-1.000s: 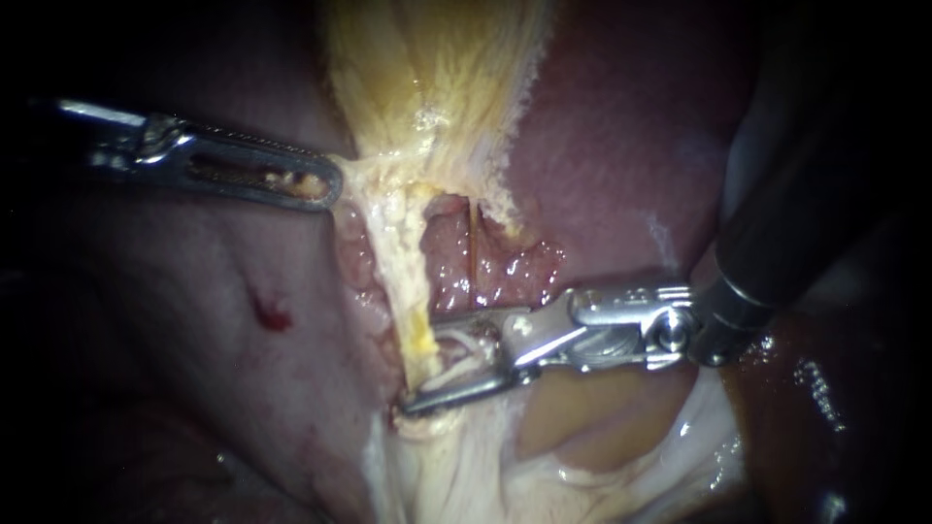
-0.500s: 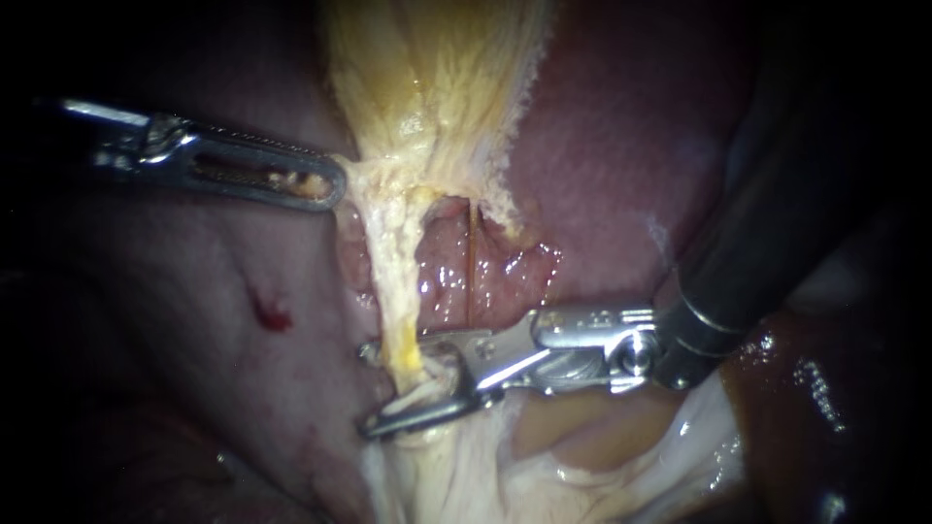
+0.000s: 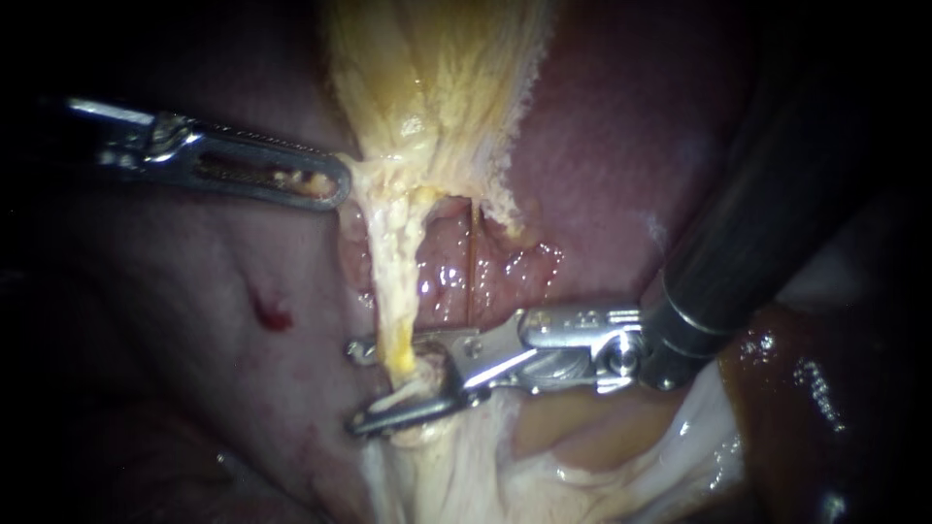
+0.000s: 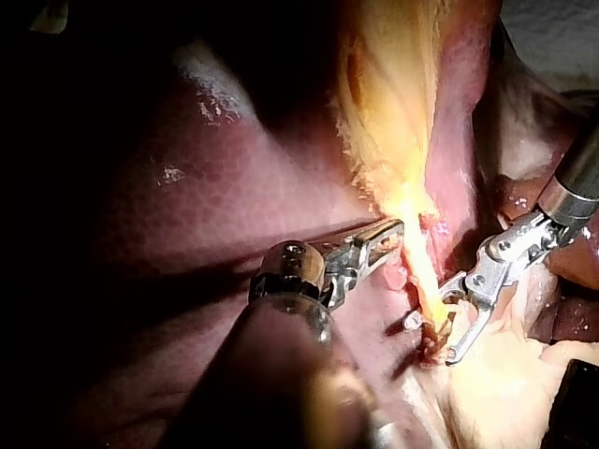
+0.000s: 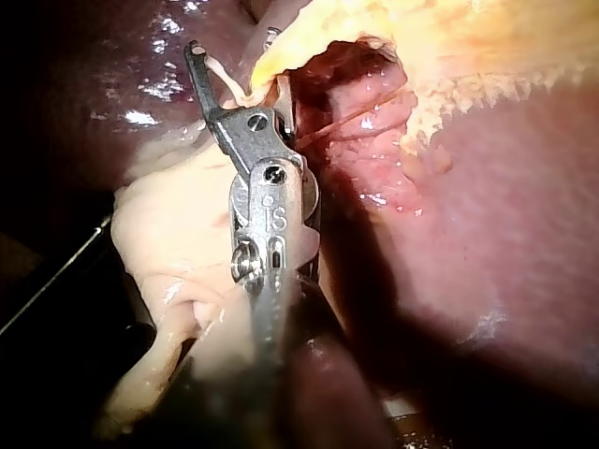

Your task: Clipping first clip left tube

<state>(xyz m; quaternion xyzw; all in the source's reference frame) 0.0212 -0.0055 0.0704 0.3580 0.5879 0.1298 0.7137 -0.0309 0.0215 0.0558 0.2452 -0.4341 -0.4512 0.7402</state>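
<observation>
The liver [image 3: 621, 165] spreads dark red behind both instruments. The pale yellow gallbladder [image 3: 437, 68] lies just ahead of the left instrument [image 3: 335, 189], whose jaws are clenched on its left edge. The right instrument [image 3: 361, 386] holds its jaws apart, one on each side of the left tube [image 3: 396, 291], which runs between them unpinched. A thinner tube [image 3: 471, 267] lies just beside its upper jaw.

grips yellow tissue [image 4: 393, 122] with the left instrument [image 4: 395, 230]; straddles the tube [image 4: 419, 271] just ahead with the right instrument [image 4: 432, 339], end effector parted; liver [image 4: 234, 187] alongside
</observation>
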